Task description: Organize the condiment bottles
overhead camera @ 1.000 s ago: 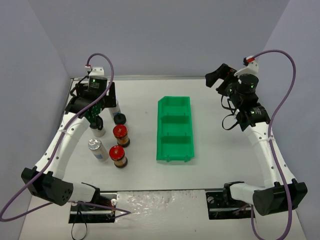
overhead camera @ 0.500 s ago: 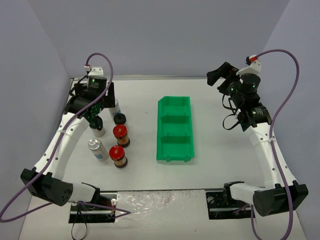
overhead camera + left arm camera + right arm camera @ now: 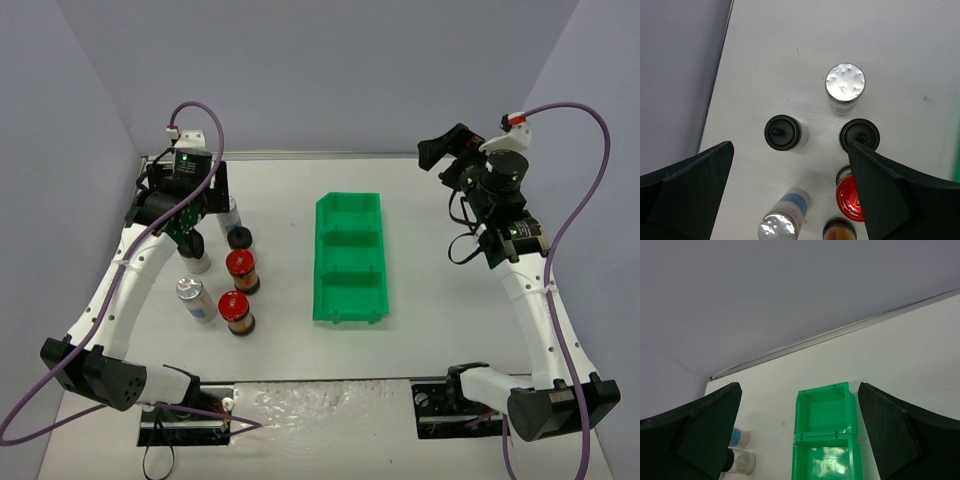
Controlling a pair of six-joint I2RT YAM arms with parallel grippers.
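- The right end effector [image 3: 799, 387] had drifted a little, wide open, empty.
- The left end effector [image 3: 790, 150], open too, maybe hung over a small black-capped jar [image 3: 783, 132]; nothing grabbed.

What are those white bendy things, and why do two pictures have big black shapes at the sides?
They are two robot arms bolted to a table. One picture looks down from above. The other two come from small cameras on the wrists, so the black shapes are each arm's own fingers. The left gripper hangs open above two silver-capped jars, two black-capped jars and two red-capped jars. The right gripper is open too, facing the green bin. Neither holds anything.
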